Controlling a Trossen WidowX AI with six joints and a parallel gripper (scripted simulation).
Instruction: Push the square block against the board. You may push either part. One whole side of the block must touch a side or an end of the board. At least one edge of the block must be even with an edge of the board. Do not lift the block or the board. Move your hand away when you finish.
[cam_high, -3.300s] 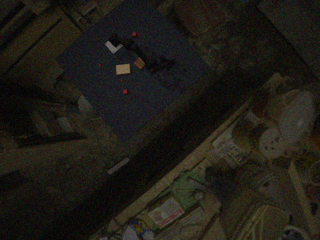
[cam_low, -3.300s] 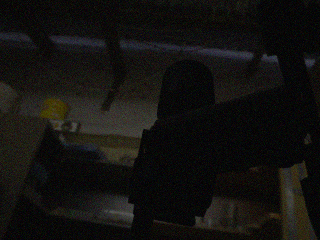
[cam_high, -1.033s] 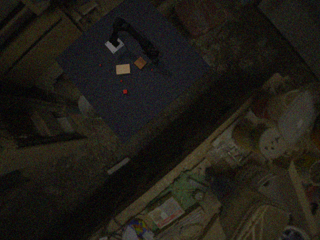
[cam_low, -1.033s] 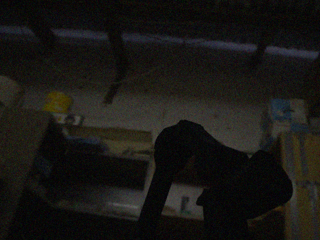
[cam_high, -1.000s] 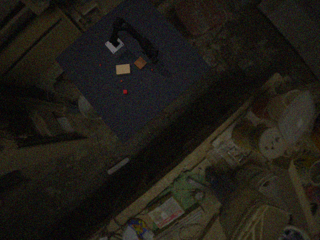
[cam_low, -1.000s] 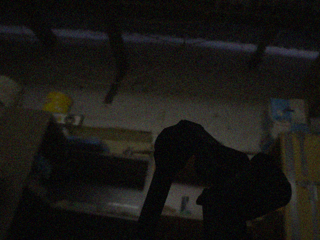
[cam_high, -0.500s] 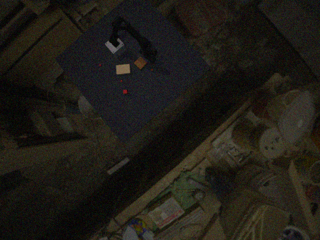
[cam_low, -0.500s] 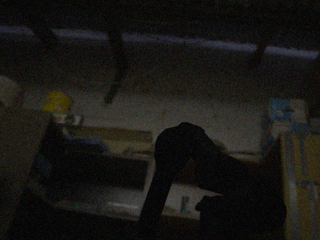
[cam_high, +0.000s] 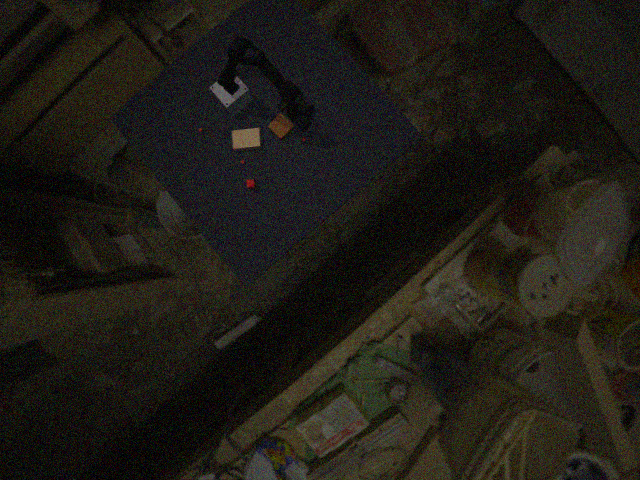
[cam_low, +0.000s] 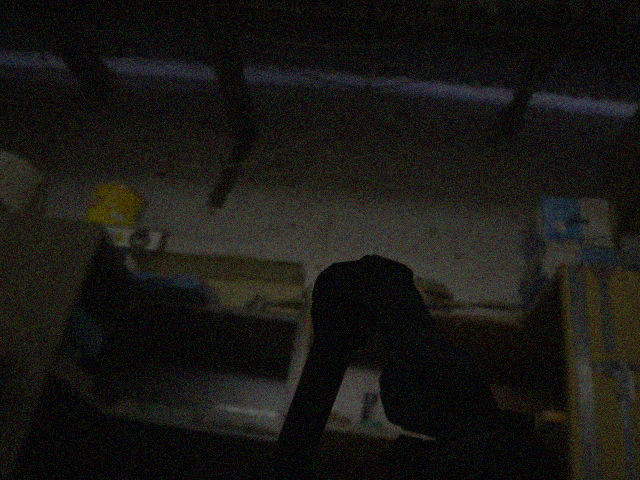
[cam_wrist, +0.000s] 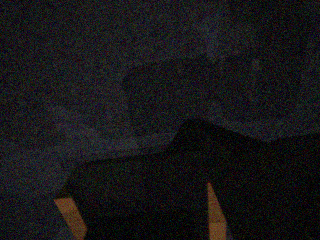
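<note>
The square block is orange and lies flat, turned like a diamond, to the right of the board. Parts of the block also show on both sides of the dark hand at the bottom of the wrist view. The board is a pale tan rectangle lying flat. A narrow gap parts its right end from the block's nearest corner. My gripper is right over the block. The dark hand hides the middle of the block in the wrist view; whether the fingers touch it cannot be told.
A small red cube lies below the board in the top view. Small red spots are around the parts. The arm's base stands on a white plate at the upper left. The exterior view shows mostly the room, with the dark arm at the lower middle.
</note>
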